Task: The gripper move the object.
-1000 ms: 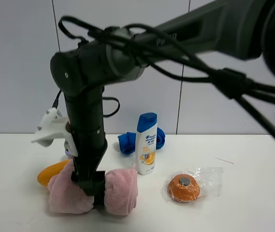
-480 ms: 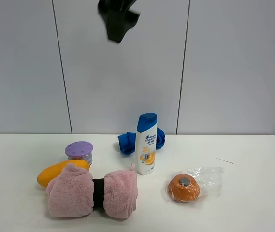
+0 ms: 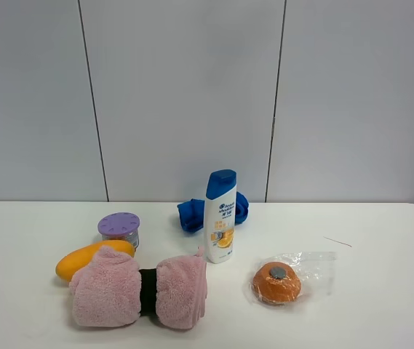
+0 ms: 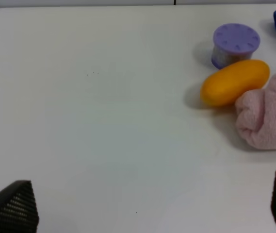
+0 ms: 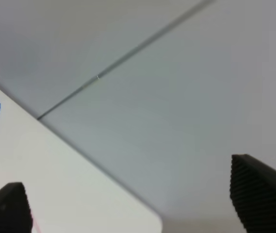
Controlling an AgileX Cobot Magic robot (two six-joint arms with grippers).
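Note:
The fluffy pink rolled towel (image 3: pixel 140 286) with a dark band round its middle lies on the white table (image 3: pixel 381 305) at the front left. No gripper touches it. One end of it shows in the left wrist view (image 4: pixel 267 117). No arm shows in the exterior view. My left gripper (image 4: pixel 147 206) is open and empty over bare table, apart from the towel; its dark fingertips (image 4: pixel 11 206) show wide apart. My right gripper (image 5: pixel 128 204) is open and empty, lifted and facing the wall, with one fingertip (image 5: pixel 261 191) at each side of its view.
An orange oblong object (image 3: pixel 90 259) and a purple-lidded jar (image 3: pixel 118 227) stand just behind the towel. A white shampoo bottle (image 3: pixel 220 217) stands upright in the middle with a blue cloth bundle (image 3: pixel 192 212) behind it. A bagged orange round item (image 3: pixel 278 282) lies to the right.
One second ago a black arm stood over the towel with its gripper at the dark band. It let go, rose up out of the exterior view, and the towel stayed on the table.

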